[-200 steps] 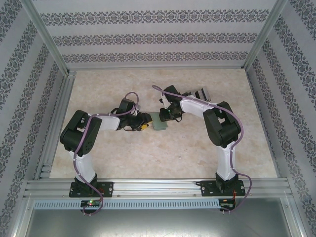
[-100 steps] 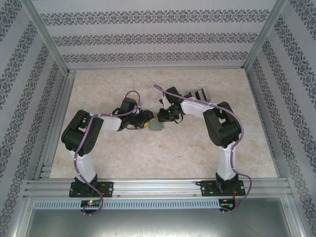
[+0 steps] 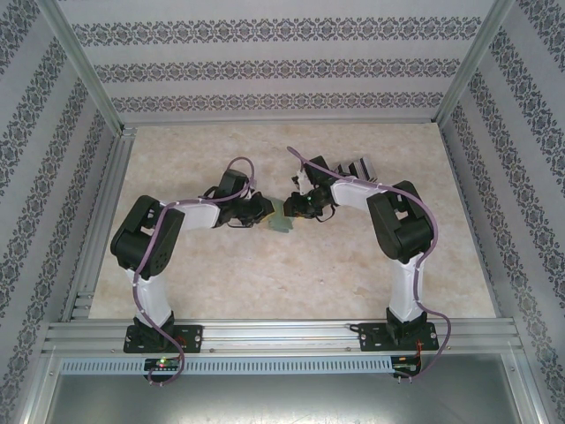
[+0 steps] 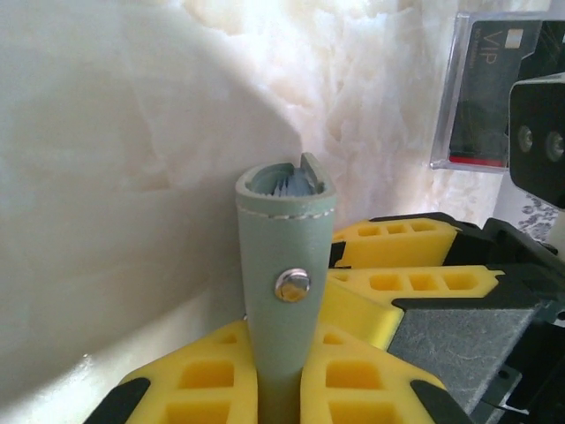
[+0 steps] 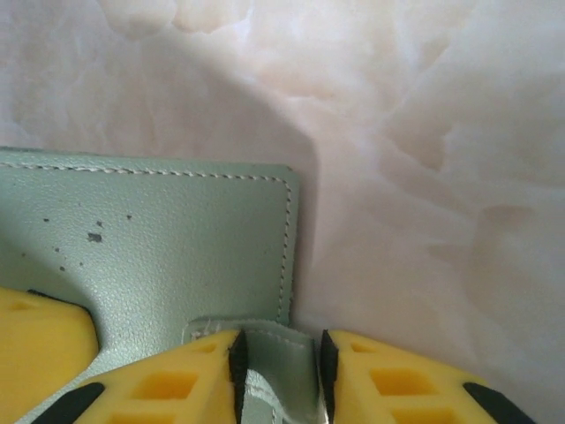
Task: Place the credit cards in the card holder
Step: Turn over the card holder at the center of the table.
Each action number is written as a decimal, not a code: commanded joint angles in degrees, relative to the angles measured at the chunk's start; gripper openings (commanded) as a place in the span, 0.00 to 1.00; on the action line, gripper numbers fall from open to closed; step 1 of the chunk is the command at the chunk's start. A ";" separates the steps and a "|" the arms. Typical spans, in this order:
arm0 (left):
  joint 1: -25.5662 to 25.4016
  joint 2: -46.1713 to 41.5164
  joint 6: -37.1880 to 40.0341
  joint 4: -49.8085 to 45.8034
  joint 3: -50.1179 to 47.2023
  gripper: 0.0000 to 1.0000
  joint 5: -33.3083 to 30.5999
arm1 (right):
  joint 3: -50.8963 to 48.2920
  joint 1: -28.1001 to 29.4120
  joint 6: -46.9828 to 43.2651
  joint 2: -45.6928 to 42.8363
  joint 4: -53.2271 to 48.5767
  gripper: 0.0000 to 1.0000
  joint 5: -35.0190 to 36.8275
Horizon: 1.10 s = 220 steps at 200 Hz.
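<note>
The sage-green card holder [image 3: 281, 221] hangs between the two grippers above the middle of the table. In the left wrist view it stands edge-on, folded, snap [image 4: 292, 284] facing the camera, with my left gripper [image 4: 282, 344] shut on its lower part. Pale edges show inside its top fold. My right gripper [image 5: 278, 358] has the holder's strap tab [image 5: 281, 371] between its pads, the flat green face [image 5: 177, 238] spreading to the left. A dark credit card [image 4: 484, 88] stands in a clear rack behind. From above, the left gripper [image 3: 259, 210] and right gripper [image 3: 296, 206] meet at the holder.
The slotted rack [image 3: 355, 168] stands on the pale marble table [image 3: 265, 283] just behind the right arm. A metal frame [image 3: 97, 221] and patterned walls close in the table on three sides. The right gripper's yellow fingers [image 4: 397, 265] crowd close beside the holder.
My left gripper has closed on the card holder. Both grippers and the holder have stayed about where they were over the table.
</note>
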 commanded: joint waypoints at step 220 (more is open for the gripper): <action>-21.26 15.28 36.49 -66.88 43.87 0.30 -52.43 | -12.07 -9.62 6.41 -14.18 7.63 0.39 -1.72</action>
